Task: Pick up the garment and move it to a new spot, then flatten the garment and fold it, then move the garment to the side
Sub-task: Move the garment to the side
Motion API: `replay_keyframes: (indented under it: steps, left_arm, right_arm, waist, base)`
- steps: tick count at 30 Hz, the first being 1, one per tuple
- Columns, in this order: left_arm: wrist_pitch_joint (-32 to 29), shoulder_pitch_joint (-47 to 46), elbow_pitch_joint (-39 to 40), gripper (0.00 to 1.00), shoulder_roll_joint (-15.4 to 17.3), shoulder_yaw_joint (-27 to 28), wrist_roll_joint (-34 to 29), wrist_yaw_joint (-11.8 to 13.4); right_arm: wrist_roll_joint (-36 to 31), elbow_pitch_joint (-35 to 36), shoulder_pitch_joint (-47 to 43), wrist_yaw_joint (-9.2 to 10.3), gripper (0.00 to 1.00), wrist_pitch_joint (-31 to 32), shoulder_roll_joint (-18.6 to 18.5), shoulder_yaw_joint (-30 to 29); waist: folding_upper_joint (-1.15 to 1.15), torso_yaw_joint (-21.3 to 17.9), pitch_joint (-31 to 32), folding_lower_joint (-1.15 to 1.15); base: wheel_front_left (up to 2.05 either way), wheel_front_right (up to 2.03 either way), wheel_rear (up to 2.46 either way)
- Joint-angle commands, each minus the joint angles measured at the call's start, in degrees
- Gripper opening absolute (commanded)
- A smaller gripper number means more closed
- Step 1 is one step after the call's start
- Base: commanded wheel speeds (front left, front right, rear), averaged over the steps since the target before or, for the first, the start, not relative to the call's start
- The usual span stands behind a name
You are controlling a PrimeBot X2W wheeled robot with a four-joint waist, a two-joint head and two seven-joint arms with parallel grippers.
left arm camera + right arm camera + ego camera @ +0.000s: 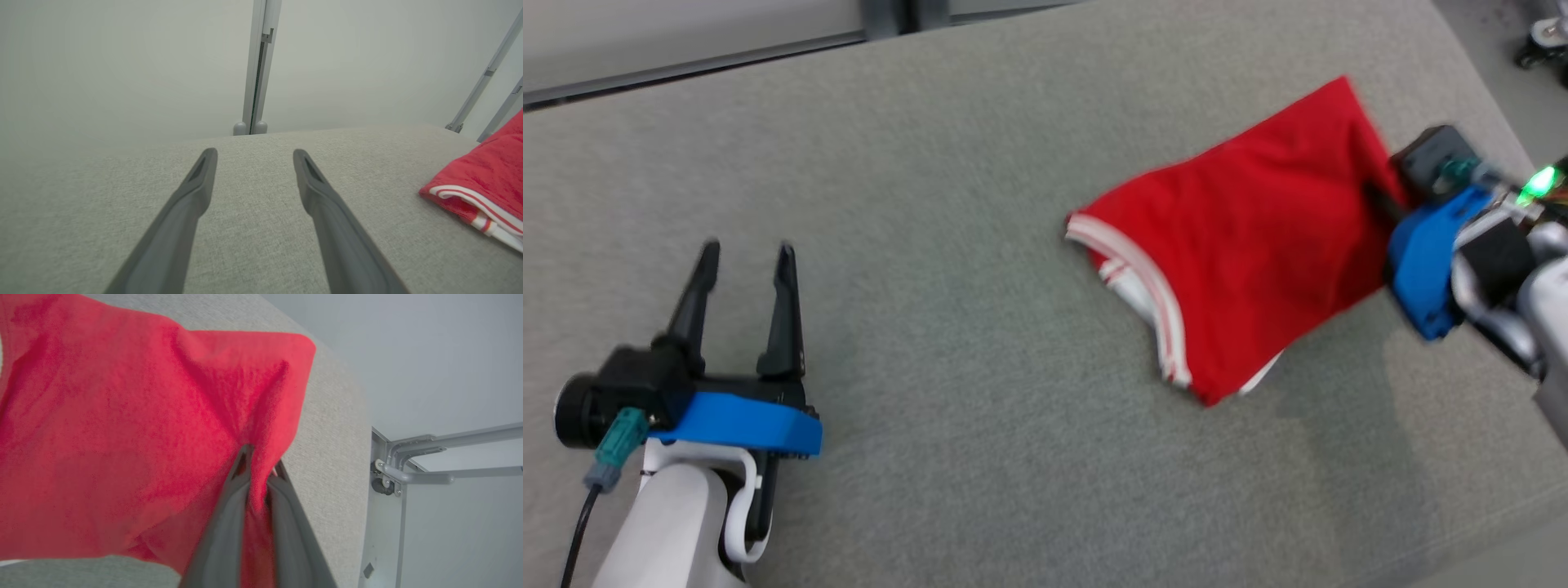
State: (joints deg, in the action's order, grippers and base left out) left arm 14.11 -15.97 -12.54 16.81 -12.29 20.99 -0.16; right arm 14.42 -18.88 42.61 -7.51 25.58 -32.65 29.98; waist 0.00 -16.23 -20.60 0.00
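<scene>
Closest up, at bottom centre of the right wrist view: right gripper (262, 461), two dark fingers pressed together on a bunched fold of the red garment (1258, 237). Puckers the cloth into creases around the fingertips; red fabric spread from there across the left and upper part of that view. From the head view, reads as a folded red shirt in the right half of the frame, set slantwise on the grey fabric-covered surface (931, 204), one corner pointing to the upper right, pinched at its right edge. Carries white-and-red striped trim (1131, 265) along the left and lower-left edge, with a sliver of white inner layer (1262, 377) peeking out at the bottom. Cannot tell whether the gripped edge is raised off the surface. Farther out, at lower left of the head view: left gripper (747, 253), fingers (196, 192) spread apart and pointing up the frame, holding nothing, well apart from the garment. Wears a blue band (739, 425) across its base, with a teal connector (621, 433) and black cable (576, 531) at its left. Over bare grey fabric in the left wrist view, striped trim just showing at the right edge. Beyond the surface: upright metal post (257, 61) at top centre, grey metal frame (429, 445) at the right of the right wrist view, green light (1539, 181) glowing on the right arm.
</scene>
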Motion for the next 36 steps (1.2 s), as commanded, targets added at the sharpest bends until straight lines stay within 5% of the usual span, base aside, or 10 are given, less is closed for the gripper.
replay_keyframes:
  steps: [1,14,23,24,25,26,36]
  left_arm:
    - [-0.5,-1.7,0.8,1.0,0.6,-0.3,-0.5,-0.2]
    - [-4.3,-6.8,7.4,1.0,4.2,-1.4,-2.9,-0.3]
    - [-5.4,-5.4,8.6,1.0,5.4,-1.5,-2.7,0.3]
    - [-5.4,-5.2,8.6,1.0,5.5,-1.4,-2.6,0.4]
    - [-5.3,-5.2,8.6,1.0,5.5,-1.3,-2.4,0.5]
    - [-5.2,-5.1,8.6,1.0,5.4,-1.3,-2.4,0.6]
    - [-1.6,-1.6,4.8,1.0,2.8,-1.8,-0.6,0.9]
  right_arm:
    - [0.4,-1.8,2.8,0.04,0.0,-2.1,-1.2,0.1]
    - [-4.6,-18.4,9.1,0.03,0.0,-17.2,-4.4,-10.1]
    - [-8.7,-23.3,9.4,0.04,0.0,-22.8,-2.3,-15.4]
    - [-9.0,-23.8,9.5,0.04,0.18,-22.8,-2.1,-15.6]
    - [-9.3,-24.2,9.6,0.03,0.8,-22.9,-1.9,-15.8]
    - [-9.4,-24.4,9.7,0.03,1.0,-23.1,-1.6,-16.1]
    - [-8.0,-23.6,6.7,0.02,1.0,-29.4,0.5,-19.7]
  waist:
    - [0.0,-1.2,-1.4,0.0]
    - [0.0,-4.3,-10.9,0.0]
    - [0.0,-4.2,-11.2,0.0]
    - [0.0,-4.1,-11.0,0.0]
    - [0.0,-4.0,-10.9,0.0]
    - [0.0,-3.8,-10.6,0.0]
    - [0.0,0.3,-2.6,0.0]
  base:
    - [0.0,0.0,0.0]
    - [0.0,0.0,0.0]
    - [0.0,0.0,0.0]
    - [0.0,0.0,0.0]
    - [0.0,0.0,0.0]
    - [0.0,0.0,0.0]
    - [0.0,0.0,0.0]
